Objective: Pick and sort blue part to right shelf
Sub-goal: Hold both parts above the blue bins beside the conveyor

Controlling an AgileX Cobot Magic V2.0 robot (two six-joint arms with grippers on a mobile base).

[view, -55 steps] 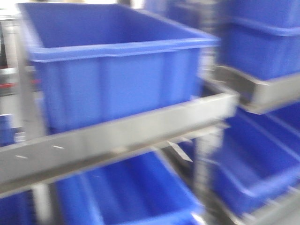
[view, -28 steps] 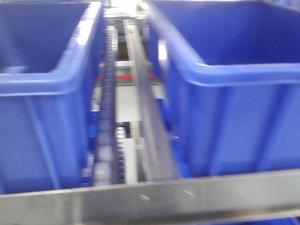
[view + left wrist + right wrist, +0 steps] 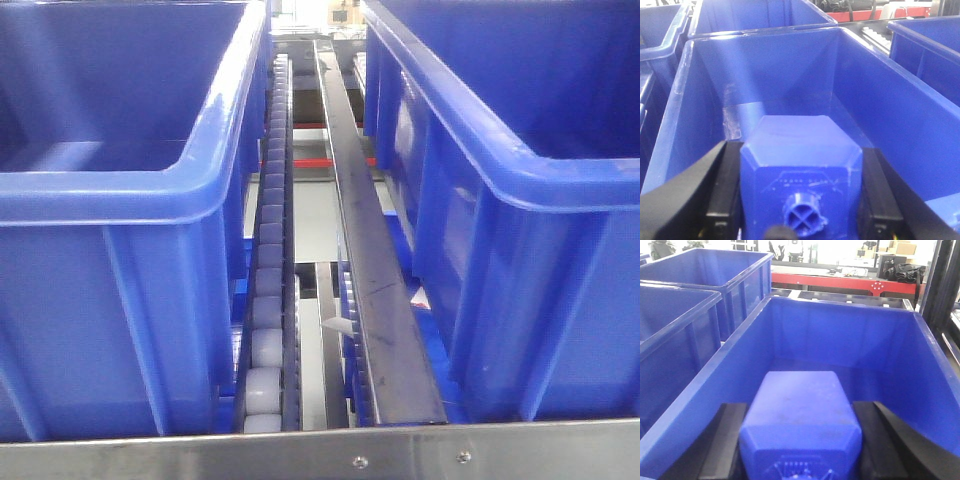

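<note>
Blue part [image 3: 795, 135] is pinched in left gripper [image 3: 801, 165] over bin [image 3: 680, 125]; 2nd blue part [image 3: 800, 390] is pinched in right gripper [image 3: 801, 415].

On the right shelf [image 3: 200, 462] two bins stood side by side, the left bin [image 3: 120, 180] and the right bin [image 3: 520, 170]. Between them ran a roller track [image 3: 268, 300], and just right of it a divider rail [image 3: 372, 270]. My left claw [image 3: 800, 190] held the left part [image 3: 800, 145] above the inside of the left bin, and my right claw [image 3: 800, 445] held the right part [image 3: 800, 405] above the inside of the right bin.
</note>
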